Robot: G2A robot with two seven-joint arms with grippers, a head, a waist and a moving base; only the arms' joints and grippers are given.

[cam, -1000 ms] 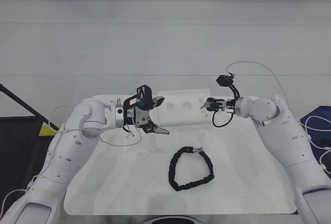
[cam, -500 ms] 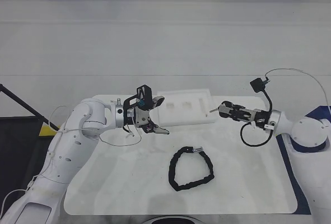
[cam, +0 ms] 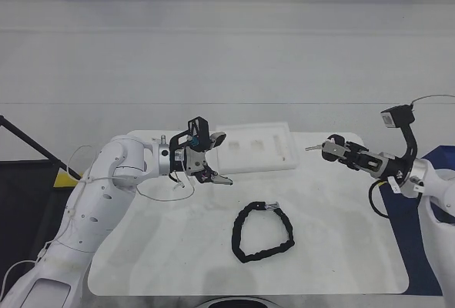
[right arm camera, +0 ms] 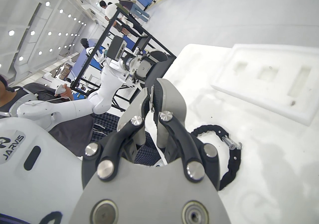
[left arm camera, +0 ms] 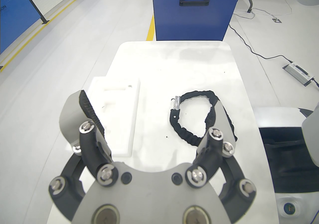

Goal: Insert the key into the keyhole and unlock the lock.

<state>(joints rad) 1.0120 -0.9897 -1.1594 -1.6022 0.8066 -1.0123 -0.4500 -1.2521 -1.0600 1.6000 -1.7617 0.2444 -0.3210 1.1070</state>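
Observation:
A black fabric-covered chain lock lies looped on the white table, with its metal cylinder end toward the foam tray. My right gripper hovers over the table's right part, shut on a small metal key. The key shows as a thin strip pinched between the pads in the right wrist view, with the chain lying past the fingers. My left gripper hangs open over the table's left-centre, above the foam tray's edge. Nothing is between its fingers, and the chain lies ahead of it.
A white foam tray with shallow recesses sits at the back of the table. A blue cabinet stands just beyond the table's right end. Bare tabletop surrounds the chain.
My right arm has swung rightward, away from the foam tray toward the table's right side, with the key still in its grip. The left arm and the chain have not moved.

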